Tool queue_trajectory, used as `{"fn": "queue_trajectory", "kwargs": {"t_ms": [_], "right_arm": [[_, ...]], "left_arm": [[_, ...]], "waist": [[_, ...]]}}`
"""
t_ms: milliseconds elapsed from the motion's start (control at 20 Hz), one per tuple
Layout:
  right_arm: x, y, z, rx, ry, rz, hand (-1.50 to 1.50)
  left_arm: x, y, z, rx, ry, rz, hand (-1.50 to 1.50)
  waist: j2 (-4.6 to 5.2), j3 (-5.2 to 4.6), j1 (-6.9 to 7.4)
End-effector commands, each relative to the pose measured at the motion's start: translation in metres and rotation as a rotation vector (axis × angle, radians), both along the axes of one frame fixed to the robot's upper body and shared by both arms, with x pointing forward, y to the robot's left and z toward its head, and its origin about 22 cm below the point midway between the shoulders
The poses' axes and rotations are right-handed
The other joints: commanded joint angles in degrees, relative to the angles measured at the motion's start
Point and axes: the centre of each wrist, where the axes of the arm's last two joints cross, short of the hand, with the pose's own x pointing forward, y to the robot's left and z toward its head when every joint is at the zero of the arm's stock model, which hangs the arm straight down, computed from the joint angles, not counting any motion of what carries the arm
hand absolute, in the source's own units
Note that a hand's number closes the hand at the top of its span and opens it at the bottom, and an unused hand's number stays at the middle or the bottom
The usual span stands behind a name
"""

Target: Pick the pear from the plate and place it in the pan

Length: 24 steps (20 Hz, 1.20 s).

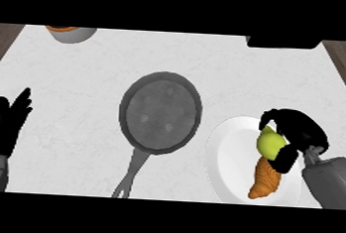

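Right hand (296, 129) curls round pear (271, 142); plate (229, 156).

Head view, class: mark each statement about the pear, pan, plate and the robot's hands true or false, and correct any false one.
1. The pear lies in the pan. False: it is on the white plate.
2. The right hand curls round the pear. True.
3. A croissant shares the plate. True.
4. The left hand holds the pan's handle. False: it rests open at the left edge.
5. The pan holds nothing. True.
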Motion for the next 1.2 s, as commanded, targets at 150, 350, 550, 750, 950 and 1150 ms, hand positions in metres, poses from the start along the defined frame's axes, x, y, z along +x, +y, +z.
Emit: {"fn": "queue_trajectory", "kwargs": {"t_ms": [150, 350, 550, 750, 950, 1150], "right_arm": [[-0.036, -0.005, 0.046, 0.101, -0.55, 0.131, 1.5], [-0.058, -0.014, 0.053, 0.225, -0.699, 0.169, 1.5], [-0.06, 0.022, 0.079, 0.278, -0.685, 0.174, 1.5], [-0.076, 0.051, 0.084, 0.37, -0.681, 0.142, 1.5], [-0.02, 0.092, 0.085, 0.413, -0.642, 0.109, 1.5], [0.005, 0.133, 0.07, 0.475, -0.582, 0.075, 1.5]], "left_arm": [[-0.006, 0.019, 0.01, 0.004, -0.004, 0.018, 0.0], [-0.004, -0.007, -0.009, -0.024, -0.003, -0.012, 0.0], [0.013, -0.003, 0.003, -0.001, -0.021, -0.026, 0.0], [0.016, -0.003, 0.007, 0.006, -0.013, -0.024, 0.0], [0.003, -0.02, 0.007, 0.015, -0.012, -0.052, 0.0], [0.007, -0.013, 0.012, 0.002, -0.003, -0.053, 0.0]], "waist": [[-0.27, 0.15, -0.72], [0.46, 0.09, 0.16], [0.76, 0.0, 1.69], [0.74, 0.01, 1.7], [0.85, 0.02, 2.92], [0.92, 0.03, 3.25]]}}
